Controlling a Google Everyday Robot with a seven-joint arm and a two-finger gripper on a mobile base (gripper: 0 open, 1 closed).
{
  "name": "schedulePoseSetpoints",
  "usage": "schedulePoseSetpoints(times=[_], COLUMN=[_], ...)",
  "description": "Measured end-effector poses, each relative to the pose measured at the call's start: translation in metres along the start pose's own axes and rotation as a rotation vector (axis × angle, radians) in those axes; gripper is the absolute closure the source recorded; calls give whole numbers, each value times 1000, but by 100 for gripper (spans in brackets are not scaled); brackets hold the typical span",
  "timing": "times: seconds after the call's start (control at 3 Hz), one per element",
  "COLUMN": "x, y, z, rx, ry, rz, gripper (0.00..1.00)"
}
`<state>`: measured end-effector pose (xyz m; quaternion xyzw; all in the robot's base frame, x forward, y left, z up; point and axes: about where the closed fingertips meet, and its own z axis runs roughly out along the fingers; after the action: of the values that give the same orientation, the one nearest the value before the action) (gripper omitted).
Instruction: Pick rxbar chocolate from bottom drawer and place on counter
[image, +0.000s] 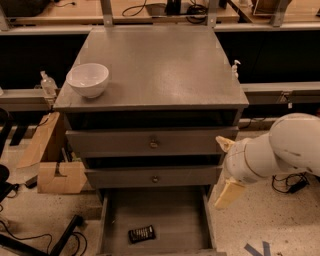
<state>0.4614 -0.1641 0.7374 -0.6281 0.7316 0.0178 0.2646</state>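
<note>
Camera view looks down on the grey cabinet, and the bottom drawer is pulled right out towards us. The rxbar chocolate lies flat on the drawer floor, near the front and left of centre, clear of the side walls. Nothing touches it!

Over on the right comes the white arm, and the gripper hangs just off the cabinet's right front corner, level with the two closed drawer fronts. It sits above and to the right of the bar. The jaws are released, one tan finger high and one low, with nothing between them.

Up top, the counter carries a white bowl at its front left corner. A cardboard box sits on the floor to the left, and a wooden desk runs along the back.
</note>
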Motion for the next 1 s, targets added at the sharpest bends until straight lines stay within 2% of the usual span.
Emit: schedulePoseSetpoints(times=[0.33, 0.67, 1.0], x=[-6, -6, -2], y=[-19, -19, -11], z=[-1, -1, 21], rx=[73, 73, 72], ry=[-18, -17, 24], rz=[-2, -2, -17], gripper=[0, 0, 0])
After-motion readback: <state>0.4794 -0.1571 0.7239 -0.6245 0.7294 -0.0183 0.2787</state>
